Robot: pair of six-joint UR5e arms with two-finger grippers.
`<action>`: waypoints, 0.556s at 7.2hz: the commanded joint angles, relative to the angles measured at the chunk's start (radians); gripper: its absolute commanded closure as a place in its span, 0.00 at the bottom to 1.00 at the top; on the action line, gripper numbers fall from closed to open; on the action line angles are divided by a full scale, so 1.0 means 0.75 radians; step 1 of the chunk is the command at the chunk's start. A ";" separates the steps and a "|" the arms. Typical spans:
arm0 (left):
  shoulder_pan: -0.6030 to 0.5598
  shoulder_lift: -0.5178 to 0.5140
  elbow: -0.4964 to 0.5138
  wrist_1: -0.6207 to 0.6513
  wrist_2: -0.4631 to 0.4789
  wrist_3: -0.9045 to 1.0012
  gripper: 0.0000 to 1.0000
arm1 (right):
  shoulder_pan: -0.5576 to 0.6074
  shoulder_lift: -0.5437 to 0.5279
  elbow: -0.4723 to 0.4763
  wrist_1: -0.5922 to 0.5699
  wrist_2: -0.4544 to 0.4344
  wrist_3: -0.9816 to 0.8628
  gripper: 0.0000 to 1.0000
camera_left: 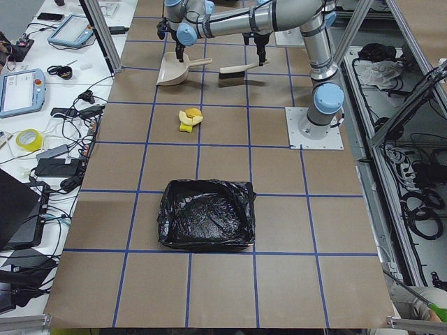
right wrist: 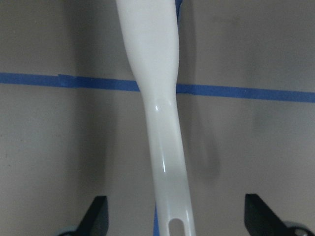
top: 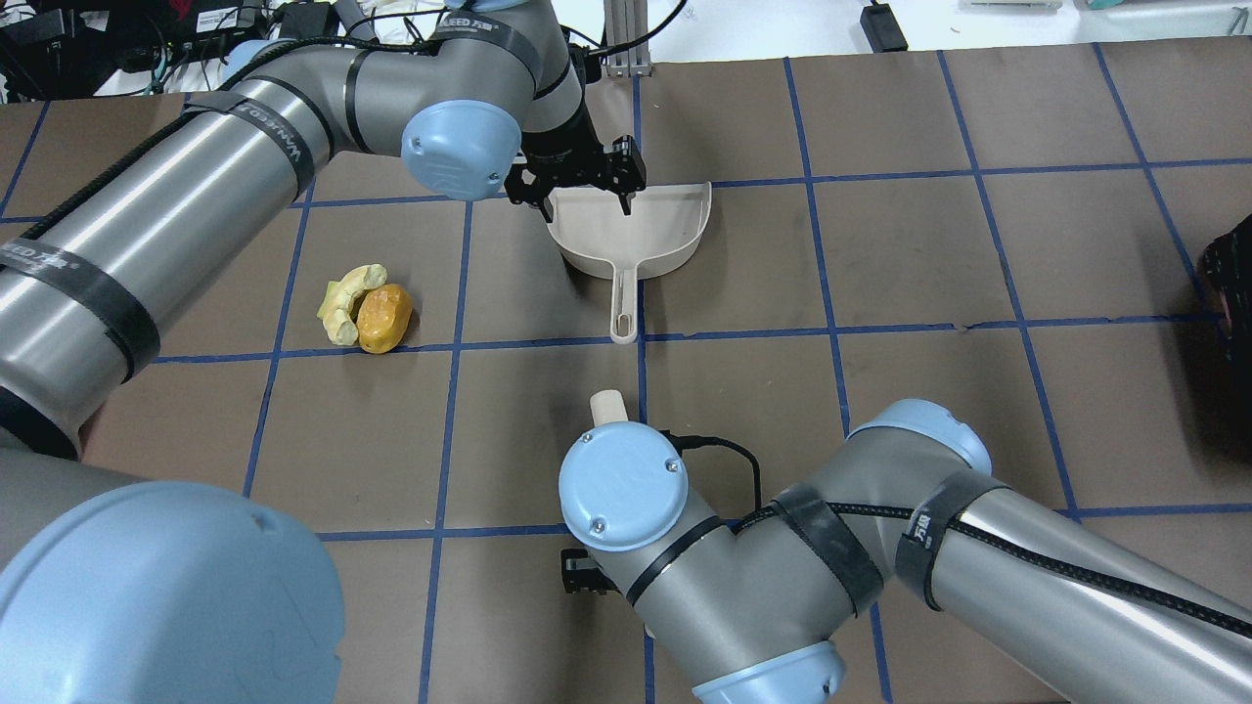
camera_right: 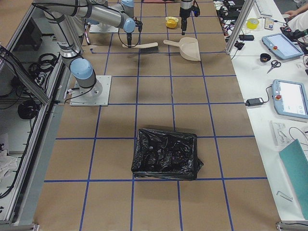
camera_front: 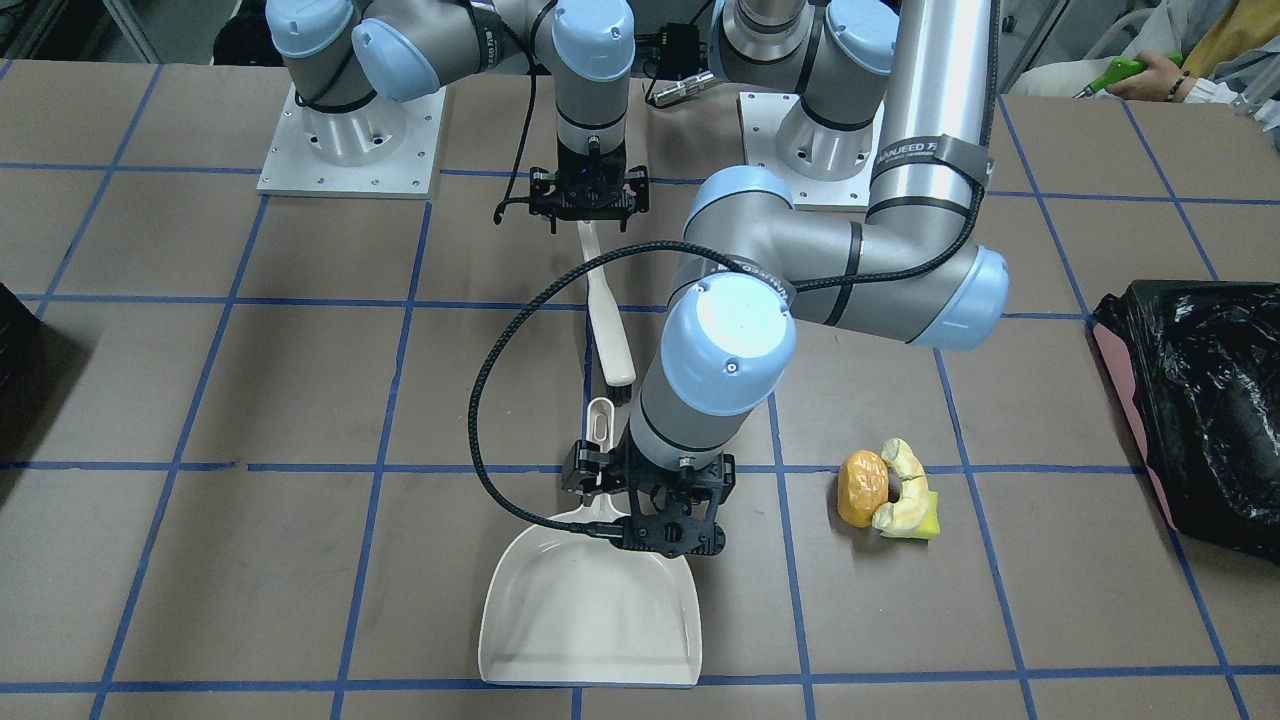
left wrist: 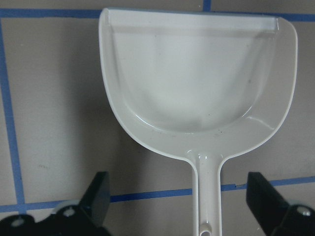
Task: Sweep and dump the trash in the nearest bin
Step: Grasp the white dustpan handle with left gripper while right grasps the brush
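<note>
The trash (camera_front: 888, 490) is an orange lump, a tan croissant piece and a yellow-green wedge clustered on the table; it also shows in the overhead view (top: 362, 311). The bin (camera_front: 1200, 410) with its black bag stands at the table's end on my left side, also seen in the exterior left view (camera_left: 206, 215). A white dustpan (camera_front: 590, 610) lies flat. My left gripper (left wrist: 179, 199) is open and hovers above the dustpan's handle (left wrist: 209, 196). A white brush (camera_front: 606, 310) lies behind the dustpan. My right gripper (right wrist: 175, 214) is open and hovers above the brush's handle (right wrist: 162, 147).
A second black-lined bin (camera_right: 166, 154) stands toward the table's end on my right side; its dark edge shows in the overhead view (top: 1234, 284). Both arm bases (camera_front: 350, 150) sit at the table's back. The trash lies between the dustpan and the left-side bin.
</note>
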 commanded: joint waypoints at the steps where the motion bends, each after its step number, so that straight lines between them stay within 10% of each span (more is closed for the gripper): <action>1: -0.065 -0.046 -0.069 0.011 0.040 0.001 0.00 | 0.007 0.007 0.013 -0.005 0.000 -0.038 0.04; 4: -0.079 -0.044 -0.117 -0.003 0.038 -0.001 0.00 | 0.007 0.059 0.013 -0.090 -0.002 -0.077 0.25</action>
